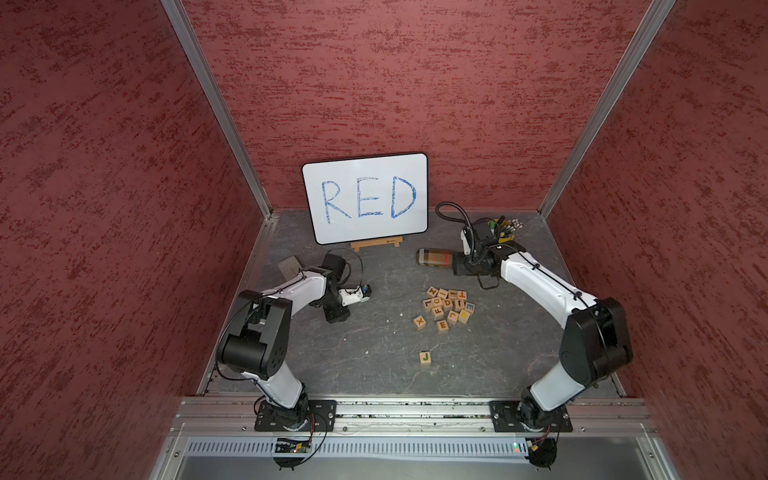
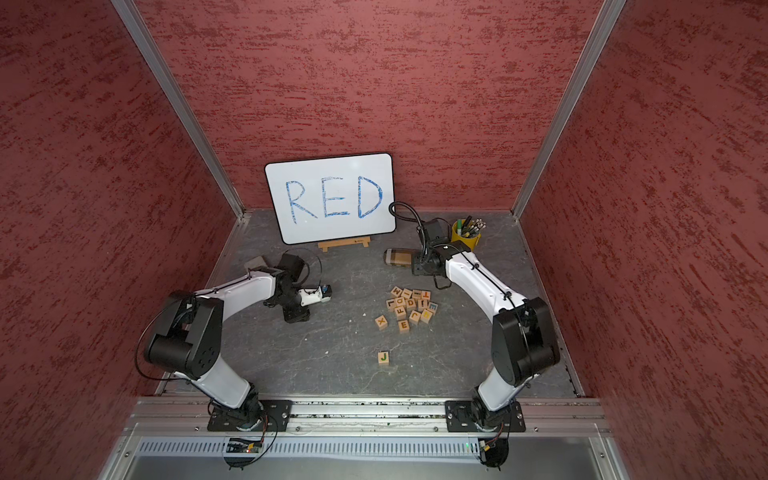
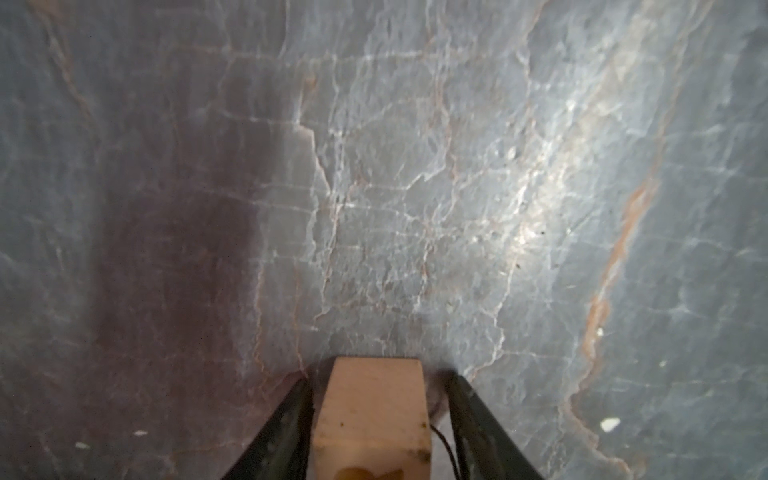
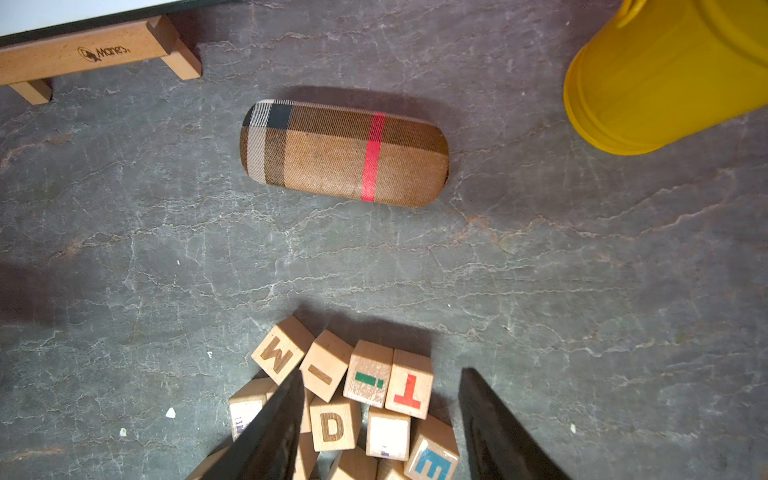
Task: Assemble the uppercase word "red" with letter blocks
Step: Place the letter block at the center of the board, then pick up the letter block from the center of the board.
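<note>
Grey table (image 3: 415,187) — a block (image 3: 374,415) was flanked, ungripped, by the left gripper's (image 3: 379,374) parted jaws, presumably set there for the word; the right gripper (image 4: 382,371) was held spread, empty, over D (image 4: 332,426).

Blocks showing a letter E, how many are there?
2 readable: an orange-brown E block at the near edge of the pile, a blue E block on its right side. Other faces are hidden or unreadable.

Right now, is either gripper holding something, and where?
Nothing. Left gripper open around a wooden block, gaps on both sides; right gripper open, empty.
</note>
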{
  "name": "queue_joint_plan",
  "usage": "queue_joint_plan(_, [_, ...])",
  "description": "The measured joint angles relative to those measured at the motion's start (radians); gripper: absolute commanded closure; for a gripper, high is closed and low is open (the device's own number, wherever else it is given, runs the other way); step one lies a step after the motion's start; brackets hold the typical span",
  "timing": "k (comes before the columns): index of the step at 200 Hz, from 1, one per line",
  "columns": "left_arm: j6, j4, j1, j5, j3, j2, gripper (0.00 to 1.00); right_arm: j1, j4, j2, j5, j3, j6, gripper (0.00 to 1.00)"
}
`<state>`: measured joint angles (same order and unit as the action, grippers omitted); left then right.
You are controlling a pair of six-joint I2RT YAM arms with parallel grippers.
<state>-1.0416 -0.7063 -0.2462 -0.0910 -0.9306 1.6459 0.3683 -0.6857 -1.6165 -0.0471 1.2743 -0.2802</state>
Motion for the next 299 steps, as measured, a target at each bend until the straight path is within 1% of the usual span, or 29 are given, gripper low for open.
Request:
queue_joint_plan(21, [0.014,-0.015,-0.007,0.0,-0.006,-0.02,0.17,0.0,-0.013,0.022,0.01,-0.026,0.001,0.39])
queue_joint_plan(30, [0.029,-0.029,-0.011,-0.003,-0.013,-0.038,0.11,0.002,-0.023,0.03,0.011,-0.037,0.001,0.39])
queue_joint_plan(38, [0.035,-0.045,-0.013,-0.009,-0.025,-0.062,0.09,0.005,-0.028,0.037,0.011,-0.049,0.0,0.4])
queue_joint_plan(51, [0.048,-0.072,-0.018,-0.018,-0.056,-0.107,0.08,0.015,-0.04,0.053,0.012,-0.079,0.0,0.4])
queue_joint_plan(66, [0.076,-0.113,-0.026,-0.034,-0.123,-0.151,0.08,0.028,-0.053,0.08,0.019,-0.124,-0.004,0.41])
queue_joint_plan(99, [0.158,-0.169,-0.042,-0.065,-0.28,-0.182,0.05,0.084,-0.082,0.146,0.053,-0.198,-0.021,0.42])
queue_joint_plan(131, [0.246,-0.222,-0.044,-0.089,-0.361,-0.184,0.04,0.191,-0.1,0.168,0.072,-0.219,-0.048,0.43])
queue_joint_plan(151, [0.309,-0.246,-0.019,-0.119,-0.396,-0.186,0.04,0.248,-0.093,0.172,0.09,-0.263,-0.077,0.44])
queue_joint_plan(173, [0.372,-0.261,0.045,-0.165,-0.406,-0.203,0.04,0.283,-0.094,0.172,0.106,-0.307,-0.107,0.44])
queue_joint_plan(192, [0.411,-0.266,0.102,-0.195,-0.398,-0.227,0.04,0.299,-0.096,0.172,0.107,-0.314,-0.124,0.45])
queue_joint_plan(205, [0.431,-0.266,0.123,-0.202,-0.38,-0.246,0.04,0.306,-0.09,0.172,0.107,-0.313,-0.132,0.46])
queue_joint_plan(272, [0.47,-0.279,0.145,-0.245,-0.282,-0.272,0.04,0.331,-0.067,0.075,0.106,-0.312,-0.154,0.55])
queue_joint_plan(299, [0.478,-0.281,0.147,-0.25,-0.277,-0.272,0.04,0.336,-0.058,0.049,0.105,-0.309,-0.158,0.55])
